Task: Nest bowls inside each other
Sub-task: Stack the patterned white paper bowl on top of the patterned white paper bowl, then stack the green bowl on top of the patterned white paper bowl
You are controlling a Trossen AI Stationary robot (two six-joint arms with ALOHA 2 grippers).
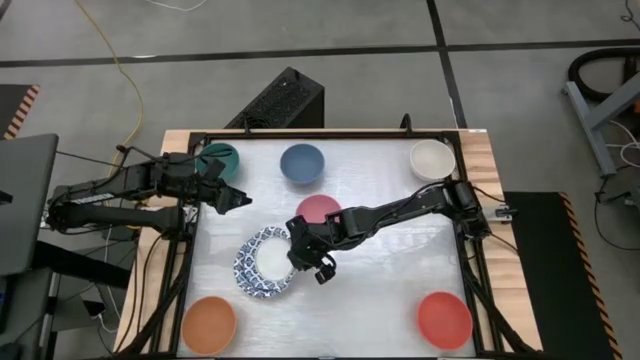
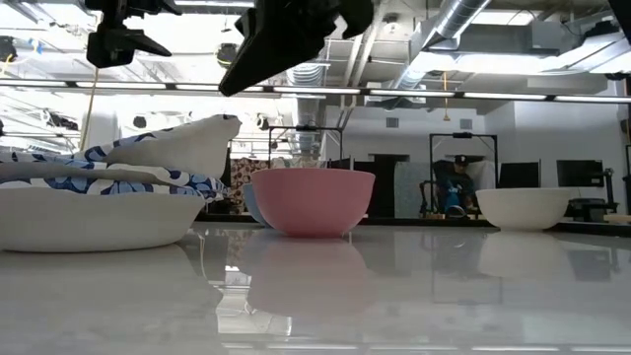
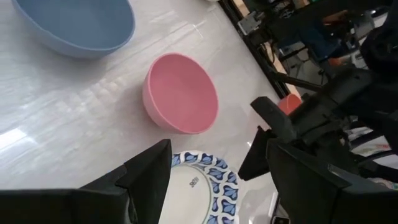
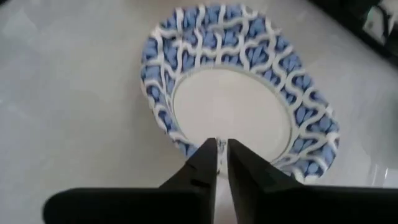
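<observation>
High view: my right jaws (image 1: 306, 262), nearly pressed together, holding nothing, over the patterned bowls (image 1: 262, 265) just left of desk centre; pink bowl (image 1: 318, 209) at their one o'clock. Left jaws (image 1: 232, 198) spread beside the teal bowl (image 1: 222, 157).

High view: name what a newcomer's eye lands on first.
The white bowls with blue-patterned rims, stacked left of the table's centre, stand out, with the right gripper above their right edge, fingers nearly closed. Plain round bowls ring them: pink bowl just beyond, orange bowl and red bowl at the near corners.
</observation>
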